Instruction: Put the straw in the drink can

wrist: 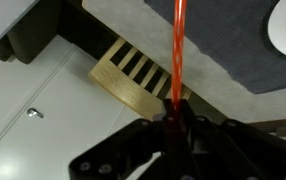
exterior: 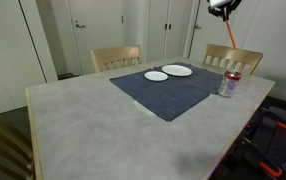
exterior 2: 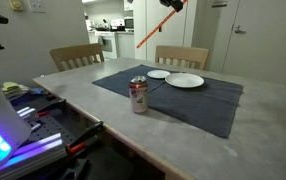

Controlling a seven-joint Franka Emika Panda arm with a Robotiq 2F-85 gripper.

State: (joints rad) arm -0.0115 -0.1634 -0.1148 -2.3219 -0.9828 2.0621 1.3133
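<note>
My gripper [exterior: 220, 8] is high above the table, shut on the red straw [exterior: 227, 34], which hangs down from it. In an exterior view the straw [exterior 2: 149, 32] slants down from the gripper [exterior 2: 173, 3] at the top edge. The wrist view shows the straw [wrist: 178, 50] pinched between the fingers [wrist: 175, 112] and running up the frame. The silver and red drink can [exterior: 228, 84] stands upright on the table near its edge, well below the straw tip; it also shows in an exterior view [exterior 2: 139, 95]. The can is not in the wrist view.
A dark blue mat [exterior: 168, 90] covers the table's middle, with two white plates [exterior: 157, 75] [exterior: 177, 70] at its far side. Wooden chairs [exterior: 116, 57] [exterior: 232, 58] stand at the table. The wrist view shows a chair back [wrist: 133, 75] and the mat's edge.
</note>
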